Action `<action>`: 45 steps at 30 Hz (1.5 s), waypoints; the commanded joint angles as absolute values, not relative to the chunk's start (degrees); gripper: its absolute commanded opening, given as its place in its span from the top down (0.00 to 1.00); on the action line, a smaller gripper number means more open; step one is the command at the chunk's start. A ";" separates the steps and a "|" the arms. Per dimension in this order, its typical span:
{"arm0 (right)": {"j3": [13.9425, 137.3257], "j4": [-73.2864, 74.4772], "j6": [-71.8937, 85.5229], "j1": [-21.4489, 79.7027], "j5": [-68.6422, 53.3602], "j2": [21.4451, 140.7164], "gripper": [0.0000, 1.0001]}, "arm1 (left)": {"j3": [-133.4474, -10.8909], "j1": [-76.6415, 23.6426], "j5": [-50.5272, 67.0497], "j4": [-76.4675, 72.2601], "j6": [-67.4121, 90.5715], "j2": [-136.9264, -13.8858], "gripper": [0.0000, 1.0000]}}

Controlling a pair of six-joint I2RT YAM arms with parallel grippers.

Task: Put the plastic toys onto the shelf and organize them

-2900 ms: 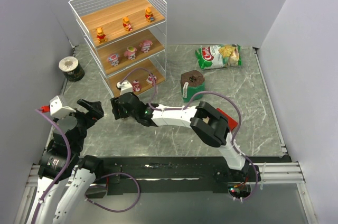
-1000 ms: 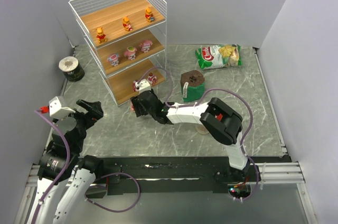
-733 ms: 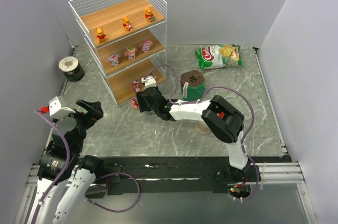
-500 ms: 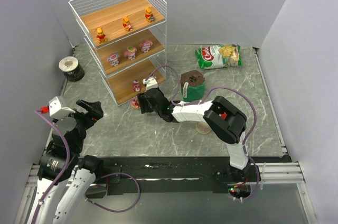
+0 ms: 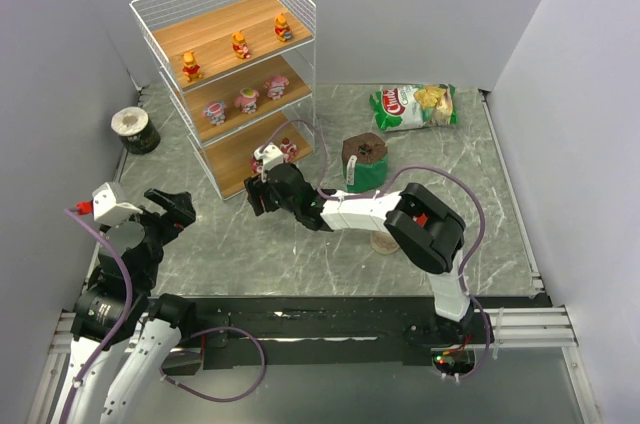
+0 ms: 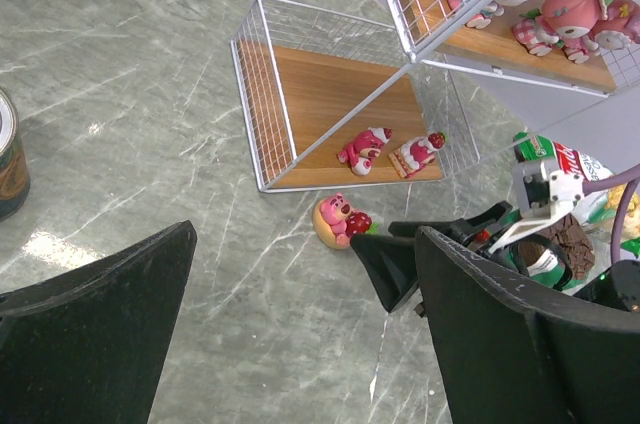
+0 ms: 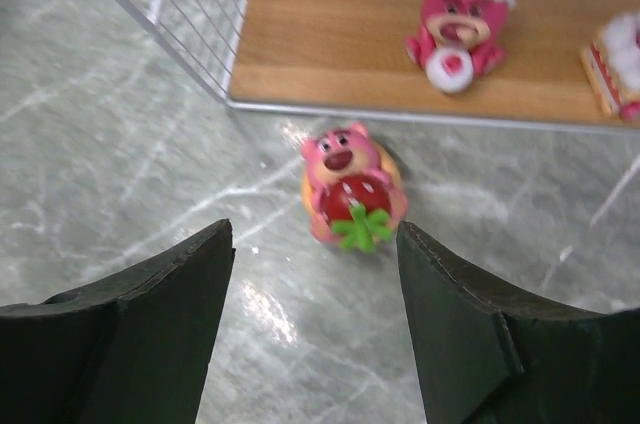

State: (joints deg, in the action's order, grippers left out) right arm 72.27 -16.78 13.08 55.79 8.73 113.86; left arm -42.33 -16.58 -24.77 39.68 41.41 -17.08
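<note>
A grey-green marbled tabletop (image 5: 500,174) is enclosed on three sides by plain pale grey walls (image 5: 420,4) and is evenly lit.

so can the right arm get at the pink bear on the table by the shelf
Probably yes. The right hand is open and faces the pink bear, which sits on the table just in front of the bottom tier of the shelf. Nothing lies between them.

A pink bear (image 7: 352,194) hugging a red strawberry with green leaves lies on the grey, white-veined marble table (image 7: 110,154). At its twelve o'clock is the shelf (image 7: 330,34), white wire over light-brown wood. The top-tier toys (image 5: 240,44) are orange-yellow, and a green bag (image 5: 413,104) sits at the shelf's three o'clock.
</note>
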 commanded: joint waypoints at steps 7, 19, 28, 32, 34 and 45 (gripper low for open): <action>79.45 -14.76 13.88 54.23 7.47 117.95 0.29 | -42.19 -16.70 -25.40 38.15 41.84 -16.96 0.04; 80.24 -12.57 16.70 53.70 6.50 120.15 0.37 | -42.28 -16.70 -25.31 38.06 41.75 -17.14 0.04; 83.49 -8.97 18.89 53.35 7.12 122.43 0.60 | -42.28 -16.70 -25.40 38.23 41.84 -17.05 0.04; 83.85 -8.79 19.69 53.35 7.73 122.34 0.71 | -42.27 -16.70 -25.49 38.23 41.92 -16.96 0.04; 83.67 -9.05 19.77 53.35 7.82 121.91 0.81 | -42.28 -16.70 -25.49 38.23 41.92 -16.88 0.04; 80.25 -12.83 21.00 53.26 8.35 117.69 1.00 | -42.28 -16.70 -25.49 38.23 41.84 -16.88 0.04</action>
State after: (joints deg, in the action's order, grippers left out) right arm 81.82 -10.52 19.81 53.82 6.96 121.82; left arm -42.33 -16.58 -24.80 39.68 41.43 -17.08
